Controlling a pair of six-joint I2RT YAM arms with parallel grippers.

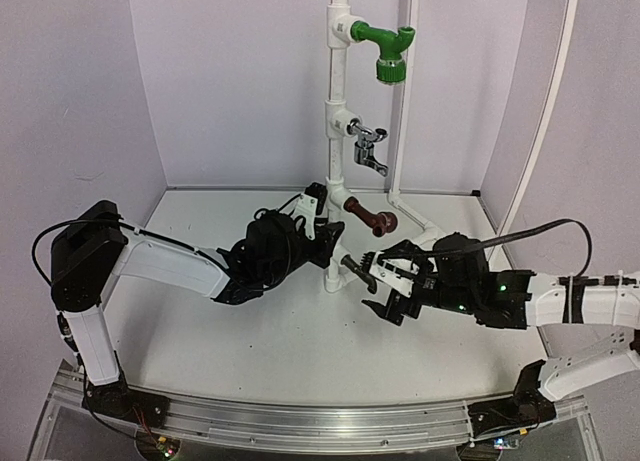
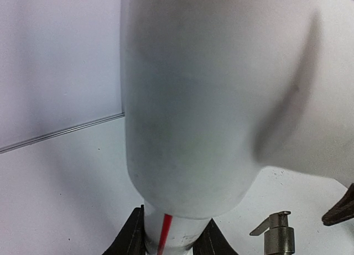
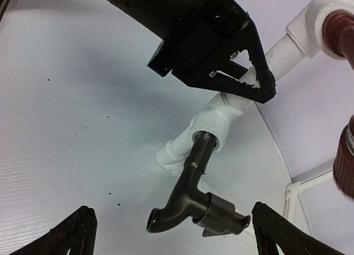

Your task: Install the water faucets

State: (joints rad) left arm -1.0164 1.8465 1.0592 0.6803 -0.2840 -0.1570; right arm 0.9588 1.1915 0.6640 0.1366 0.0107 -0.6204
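Observation:
A white upright pipe (image 1: 338, 131) carries the water faucets: a green one (image 1: 386, 47) at the top, a silver one (image 1: 369, 149) below it and a brown one (image 1: 376, 220) lower down. A dark grey faucet (image 3: 202, 205) sits with its stem in the lowest white fitting (image 3: 217, 118). My right gripper (image 3: 174, 238) is open, its fingers wide on either side of the dark faucet (image 1: 353, 266) without touching it. My left gripper (image 2: 174, 241) is shut on the white pipe (image 2: 182, 155) just above that fitting. In the top view the right gripper (image 1: 376, 287) is right of the pipe, the left gripper (image 1: 324, 233) left of it.
A second, thinner white pipe (image 1: 405, 131) runs down the back wall and bends along the table towards the right. White walls close in the table (image 1: 250, 331) on the left, back and right. A grey lever handle (image 2: 275, 233) shows low in the left wrist view.

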